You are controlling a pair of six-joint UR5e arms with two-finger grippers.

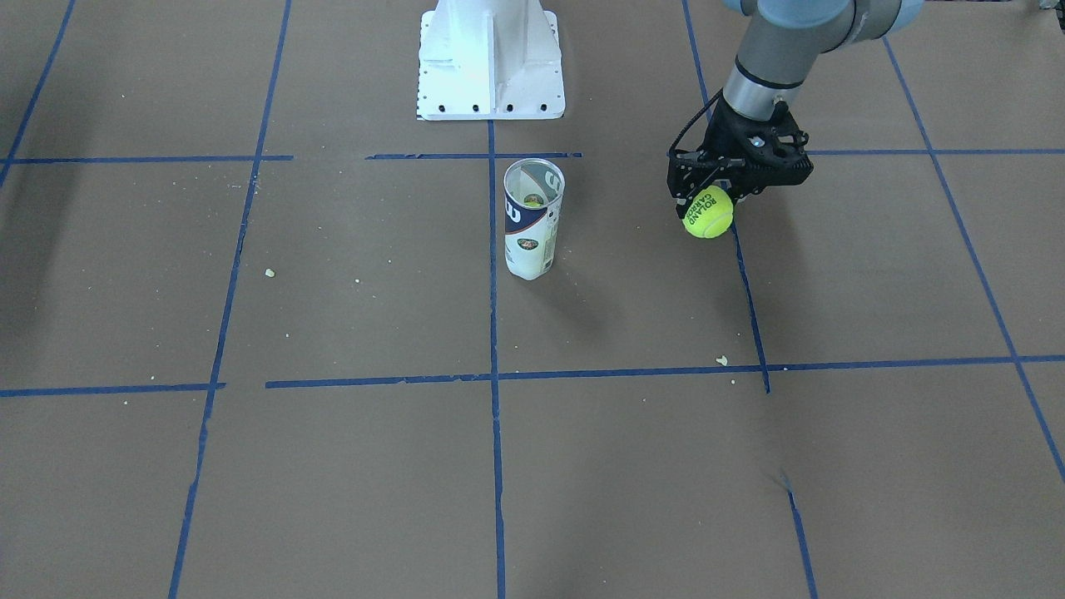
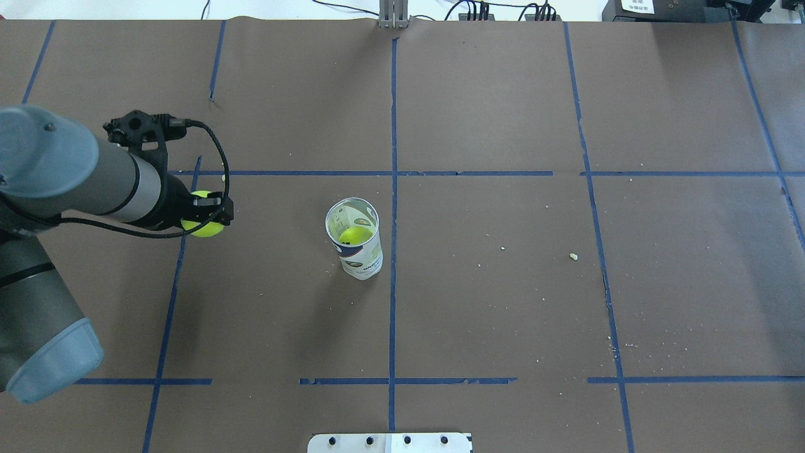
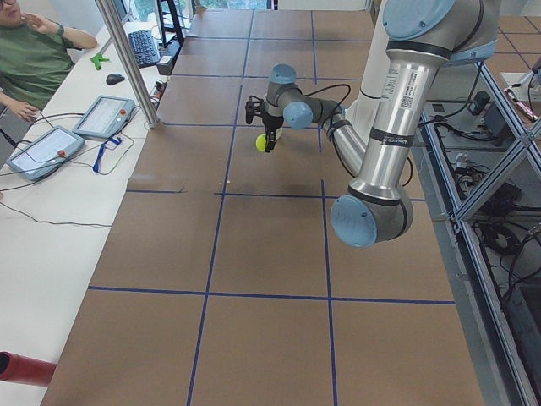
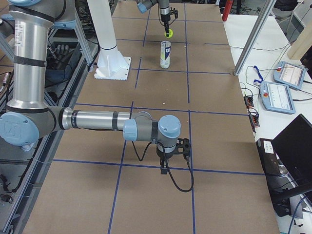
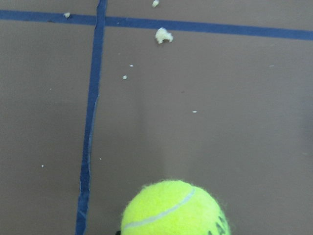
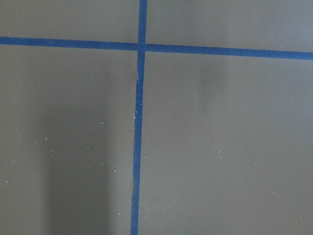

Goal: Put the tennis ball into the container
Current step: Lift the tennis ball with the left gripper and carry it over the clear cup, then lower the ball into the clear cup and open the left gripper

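Your left gripper (image 1: 710, 196) was found clamped on the tennis ball (image 1: 708, 213), one black finger on each side of it and the dark lettering facing the front camera. The jaws stood about as wide apart as the ball itself, with nothing else between them. In the left wrist view the ball (image 5: 175, 210) filled the lower edge of the frame above the brown table (image 5: 234, 122). The side views suggested it was held off the surface. The gripper pointed downward over a blue tape line (image 2: 179, 251) on the robot's left half of the table. The container (image 2: 355, 245) stood upright and uncapped just beside the central tape line, well apart from the held ball and to the robot's right of it. A second ball (image 2: 354, 236) was visible low inside the tube through its open mouth. You had the right gripper (image 4: 165, 168) out near the table's right end, hanging well above the table at a tape crossing. It appeared only in the right side view, with its jaws open. Its wrist camera showed only paper and tape. Pale crumbs (image 2: 573, 256) lay scattered on the paper.
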